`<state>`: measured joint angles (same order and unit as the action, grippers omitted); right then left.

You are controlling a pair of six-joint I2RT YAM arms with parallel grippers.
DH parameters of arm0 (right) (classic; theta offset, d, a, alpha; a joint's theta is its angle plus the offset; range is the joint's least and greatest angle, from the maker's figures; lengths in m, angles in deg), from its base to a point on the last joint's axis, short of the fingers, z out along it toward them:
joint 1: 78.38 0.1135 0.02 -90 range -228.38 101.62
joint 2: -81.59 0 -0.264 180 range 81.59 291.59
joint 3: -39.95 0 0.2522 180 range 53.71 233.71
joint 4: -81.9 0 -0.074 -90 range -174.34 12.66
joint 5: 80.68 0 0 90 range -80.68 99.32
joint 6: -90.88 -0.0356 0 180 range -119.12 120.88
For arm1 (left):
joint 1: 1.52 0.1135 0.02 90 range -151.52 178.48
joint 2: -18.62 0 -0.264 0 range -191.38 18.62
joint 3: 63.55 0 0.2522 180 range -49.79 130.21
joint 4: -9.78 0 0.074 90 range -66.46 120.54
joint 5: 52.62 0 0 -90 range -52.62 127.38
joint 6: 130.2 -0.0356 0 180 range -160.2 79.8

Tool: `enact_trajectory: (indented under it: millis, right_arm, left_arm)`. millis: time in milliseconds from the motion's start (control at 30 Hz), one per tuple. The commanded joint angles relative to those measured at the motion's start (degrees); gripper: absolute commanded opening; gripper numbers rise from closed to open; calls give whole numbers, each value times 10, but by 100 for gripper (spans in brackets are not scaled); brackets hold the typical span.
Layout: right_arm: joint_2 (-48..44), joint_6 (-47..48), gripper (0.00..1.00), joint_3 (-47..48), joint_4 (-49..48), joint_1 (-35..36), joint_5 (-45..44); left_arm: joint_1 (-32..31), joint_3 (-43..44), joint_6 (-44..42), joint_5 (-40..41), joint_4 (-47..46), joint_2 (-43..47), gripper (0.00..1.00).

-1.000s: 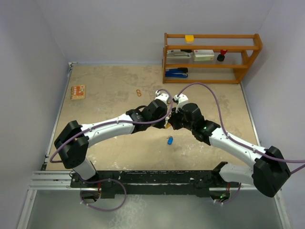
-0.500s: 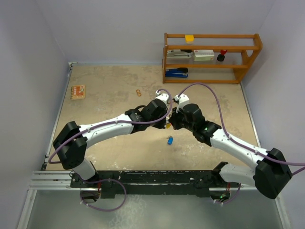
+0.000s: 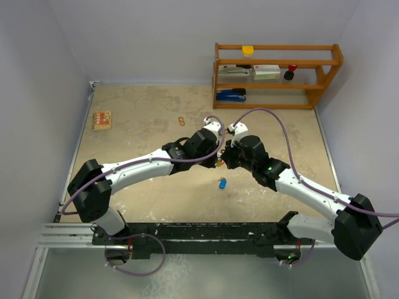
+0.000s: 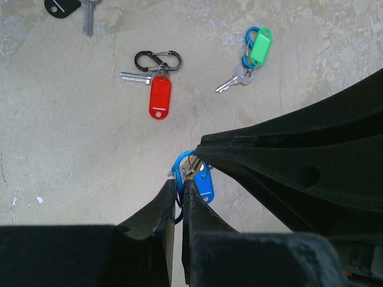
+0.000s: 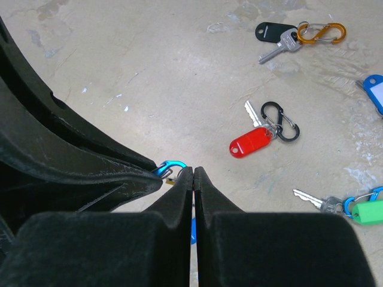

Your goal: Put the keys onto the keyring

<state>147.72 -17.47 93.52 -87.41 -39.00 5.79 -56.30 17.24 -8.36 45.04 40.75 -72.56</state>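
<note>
My left gripper (image 4: 178,182) is shut on a blue oval keyring clip (image 4: 178,171) held above the table. A blue tag (image 4: 205,186) and a yellowish bit show right beside the clip. The right gripper (image 5: 193,170) is shut, with its tips touching the same blue clip (image 5: 172,164); I cannot tell whether anything thin lies between its fingers. Both grippers meet at mid-table (image 3: 221,159). Other keys lie on the table: a red-tagged one (image 4: 160,95) on a black clip, a green-tagged one (image 4: 260,46) on a blue clip, and a black-tagged one (image 5: 276,33) on an orange clip.
A blue tag (image 3: 222,183) lies on the table just below the grippers. At the back right stands a wooden shelf (image 3: 277,75) holding staplers and boxes. An orange band (image 3: 181,121) and a small spiral notebook (image 3: 101,119) lie at the back left.
The left arm's elbow has eased slightly to the left. Both grippers stay shut and together at the same spot.
</note>
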Motion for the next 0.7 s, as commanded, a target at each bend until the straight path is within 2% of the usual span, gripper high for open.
enact_trajectory:
  millis: [0, 667]
  right_arm:
    - [-14, 15, 0, -8, -15, 0, -27]
    - [-17, 19, 0, -3, -18, 0, -44]
  left_arm:
    - [-3, 1, -10, -27, -32, 34, 0]
    - [-3, -5, -7, -38, -43, 29, 0]
